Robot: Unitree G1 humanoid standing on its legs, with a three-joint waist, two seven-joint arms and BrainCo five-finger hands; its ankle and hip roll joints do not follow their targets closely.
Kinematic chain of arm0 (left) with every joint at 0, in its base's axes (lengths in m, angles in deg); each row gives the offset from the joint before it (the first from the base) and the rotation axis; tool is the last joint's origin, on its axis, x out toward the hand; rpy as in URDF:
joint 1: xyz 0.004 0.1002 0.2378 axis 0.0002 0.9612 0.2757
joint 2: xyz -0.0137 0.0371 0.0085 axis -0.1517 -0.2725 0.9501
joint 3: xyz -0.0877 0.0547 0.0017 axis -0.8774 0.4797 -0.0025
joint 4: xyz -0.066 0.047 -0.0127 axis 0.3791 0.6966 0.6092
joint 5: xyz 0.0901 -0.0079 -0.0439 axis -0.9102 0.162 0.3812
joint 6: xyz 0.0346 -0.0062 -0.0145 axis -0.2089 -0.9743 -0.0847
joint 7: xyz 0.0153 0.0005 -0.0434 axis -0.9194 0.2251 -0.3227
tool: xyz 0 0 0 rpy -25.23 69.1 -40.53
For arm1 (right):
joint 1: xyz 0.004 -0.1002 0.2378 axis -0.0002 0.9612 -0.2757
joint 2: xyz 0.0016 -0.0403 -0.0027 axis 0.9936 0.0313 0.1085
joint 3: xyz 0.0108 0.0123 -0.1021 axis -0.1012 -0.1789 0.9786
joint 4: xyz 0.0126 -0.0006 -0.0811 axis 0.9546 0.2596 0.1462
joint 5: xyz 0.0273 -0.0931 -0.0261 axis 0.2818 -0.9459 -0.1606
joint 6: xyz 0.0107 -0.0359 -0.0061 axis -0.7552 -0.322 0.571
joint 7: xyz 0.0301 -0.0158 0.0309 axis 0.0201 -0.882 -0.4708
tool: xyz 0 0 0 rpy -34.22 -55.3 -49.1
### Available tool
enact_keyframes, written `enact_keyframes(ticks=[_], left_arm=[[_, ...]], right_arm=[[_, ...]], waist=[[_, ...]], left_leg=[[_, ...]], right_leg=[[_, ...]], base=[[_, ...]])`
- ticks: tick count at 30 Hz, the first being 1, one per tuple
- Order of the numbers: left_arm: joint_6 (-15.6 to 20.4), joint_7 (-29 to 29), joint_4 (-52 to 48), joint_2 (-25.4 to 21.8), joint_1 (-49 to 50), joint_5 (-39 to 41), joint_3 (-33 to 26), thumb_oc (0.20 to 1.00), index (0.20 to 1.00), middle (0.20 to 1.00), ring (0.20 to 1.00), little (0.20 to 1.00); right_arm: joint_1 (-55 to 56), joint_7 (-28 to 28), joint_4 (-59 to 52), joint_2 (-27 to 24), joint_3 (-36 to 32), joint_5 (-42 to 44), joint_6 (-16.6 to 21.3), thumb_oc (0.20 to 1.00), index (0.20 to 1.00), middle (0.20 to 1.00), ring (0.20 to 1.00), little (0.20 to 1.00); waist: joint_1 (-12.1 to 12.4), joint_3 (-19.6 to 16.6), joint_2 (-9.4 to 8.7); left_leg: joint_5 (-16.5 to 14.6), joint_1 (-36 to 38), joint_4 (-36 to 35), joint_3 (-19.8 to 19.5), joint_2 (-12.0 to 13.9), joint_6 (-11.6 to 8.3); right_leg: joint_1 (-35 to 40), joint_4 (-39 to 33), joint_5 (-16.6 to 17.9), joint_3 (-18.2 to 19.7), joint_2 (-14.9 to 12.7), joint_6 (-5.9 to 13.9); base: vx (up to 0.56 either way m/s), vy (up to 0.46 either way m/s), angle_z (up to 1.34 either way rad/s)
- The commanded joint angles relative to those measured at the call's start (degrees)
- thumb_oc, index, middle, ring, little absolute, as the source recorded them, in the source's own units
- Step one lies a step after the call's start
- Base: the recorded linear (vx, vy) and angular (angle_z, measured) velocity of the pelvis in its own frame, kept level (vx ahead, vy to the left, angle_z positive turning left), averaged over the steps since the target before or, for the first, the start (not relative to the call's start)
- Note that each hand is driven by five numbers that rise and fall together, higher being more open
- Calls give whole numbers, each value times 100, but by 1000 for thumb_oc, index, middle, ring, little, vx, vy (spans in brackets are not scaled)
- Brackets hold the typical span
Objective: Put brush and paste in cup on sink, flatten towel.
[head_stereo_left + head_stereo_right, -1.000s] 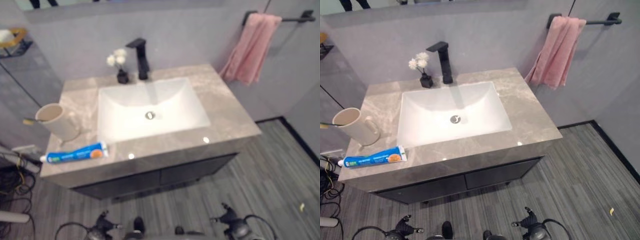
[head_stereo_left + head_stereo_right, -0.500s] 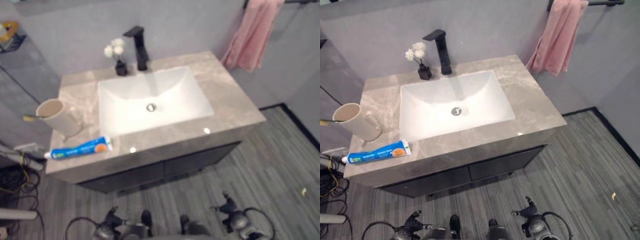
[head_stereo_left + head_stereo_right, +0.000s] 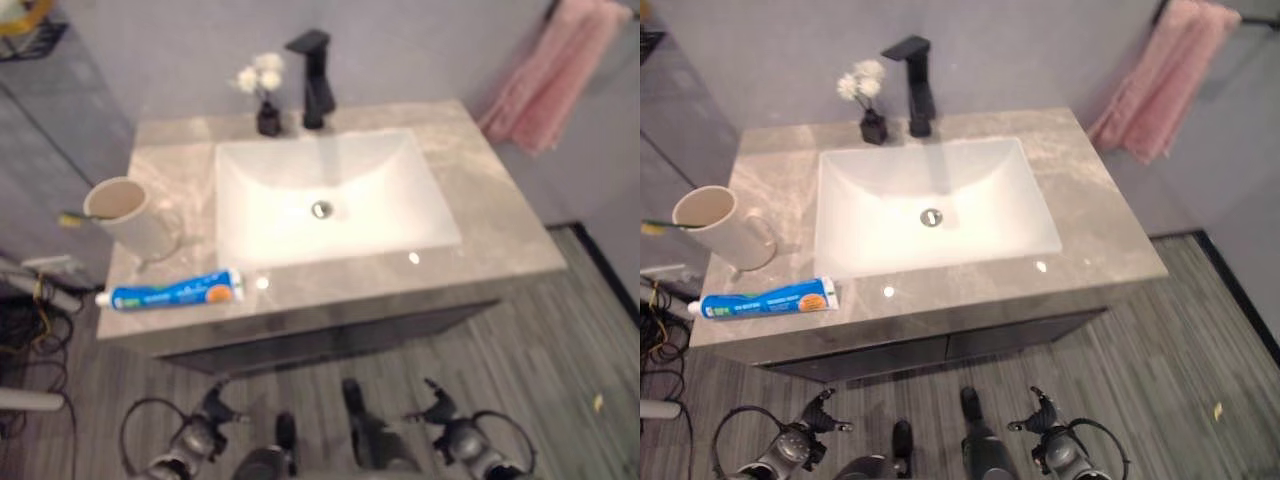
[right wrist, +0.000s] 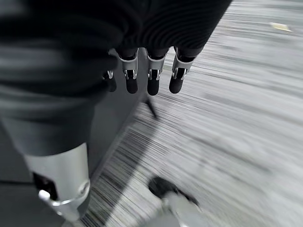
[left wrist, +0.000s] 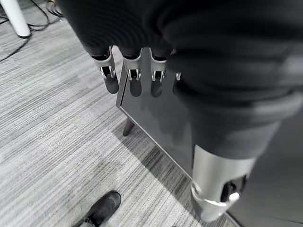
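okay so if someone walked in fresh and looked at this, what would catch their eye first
Probably the pink towel hanging bunched on the wall to the right of the vanity, and the blue toothpaste tube lying flat on the counter's front left. Just behind the tube stands a cream cup, left of the white basin, with a black faucet at the back.

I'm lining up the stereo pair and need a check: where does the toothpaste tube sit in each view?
Left eye view: the toothpaste tube lies flat at the counter's front left corner, in front of the cup.
Right eye view: same front left corner, in front of the cup.
Left wrist view: not in it.
Right wrist view: not in it.
Shared landmark: the black faucet behind the basin.
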Motion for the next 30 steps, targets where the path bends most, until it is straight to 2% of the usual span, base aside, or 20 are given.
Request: enact_keyframes(ticks=[1,6,10,12,13,14,15,18,22,26,29,30], left_arm=[[205,-108,-229,-54,-147,60,4,1000,1000,1000,1000,1000],[410,66,-1004,-211,-52,-405,743,1000,1000,1000,1000,1000],[552,339,-2055,-717,172,-403,972,1000,1000,1000,1000,1000],[662,902,-3233,-1514,250,-738,1553,1000,1000,1000,1000,1000],[642,927,-3275,-1549,261,-721,1547,1000,1000,1000,1000,1000],[613,1690,-4844,-2584,385,-711,1586,1000,1000,1000,1000,1000],[572,1994,-5604,-2949,481,-499,1426,1000,1000,1000,1000,1000],[505,2546,-7424,-4019,1170,348,417,1000,1000,1000,1000,1000],[447,3065,-8783,-5049,2029,1713,-765,1000,1000,1000,1000,1000],[400,3458,-9586,-5563,2568,3276,-1564,1000,1000,1000,1000,1000],[448,3512,-10001,-5852,2753,4050,-2119,1000,1000,1000,1000,1000],[442,3515,-10016,-5856,2791,4059,-2159,1000,1000,1000,1000,1000]], right_arm=[[-53,257,-88,-368,-244,41,91,1000,1000,1000,1000,1000],[-176,376,520,-407,-616,458,93,1000,1000,1000,1000,1000],[-261,361,606,-441,-626,458,77,1000,1000,1000,1000,1000],[-450,275,871,-507,-675,480,-13,1000,1000,1000,1000,1000],[-450,274,875,-493,-680,479,-11,1000,1000,1000,1000,1000],[-620,139,1036,-591,-701,406,-104,1000,1000,1000,1000,1000],[-670,83,1270,-593,-807,418,-202,1000,1000,1000,1000,1000],[-794,-93,1576,-506,-956,424,-370,1000,1000,1000,1000,1000],[-772,-387,1425,-389,-638,121,-388,1000,1000,1000,1000,1000],[-630,-635,1418,-371,-568,20,-422,1000,1000,1000,1000,1000],[-496,-717,1425,-359,-533,-68,-421,1000,1000,1000,1000,1000],[-498,-718,1424,-354,-529,-68,-421,1000,1000,1000,1000,1000]], waist=[[51,-15,49],[87,-137,298],[202,-114,429],[278,-56,512],[284,-65,496],[356,-37,563],[435,-35,599],[668,-24,631],[774,-39,607],[813,-59,611],[838,-84,608],[826,-85,603]], left_leg=[[-549,256,593,-132,147,-233],[-376,327,279,-280,231,-290],[-223,266,95,-392,203,-287],[-114,127,18,-463,144,-291],[-111,117,19,-461,140,-289],[-120,99,-15,-431,114,-288],[-124,91,-23,-437,99,-284],[-105,101,-53,-477,68,-286],[-53,81,-97,-624,36,-316],[-54,54,-97,-860,29,-325],[-6,3,-97,-1013,4,-332],[-4,0,-97,-1020,3,-332]], right_leg=[[59,329,-199,97,53,345],[235,54,-202,-108,-26,320],[262,-135,-102,-206,-177,341],[200,-253,56,-265,-322,378],[192,-261,63,-261,-326,379],[168,-343,150,-262,-386,423],[175,-381,172,-272,-417,436],[235,-454,206,-319,-495,452],[266,-504,249,-397,-590,475],[337,-573,245,-561,-702,493],[375,-598,268,-686,-780,505],[377,-602,269,-693,-783,506]], base=[[50,-101,30],[58,-63,26],[-20,13,12],[-87,39,19],[-54,69,21],[-2,73,24],[4,88,8],[16,47,-2],[-2,23,14],[-9,-6,28],[6,-11,33],[-10,-7,23]])
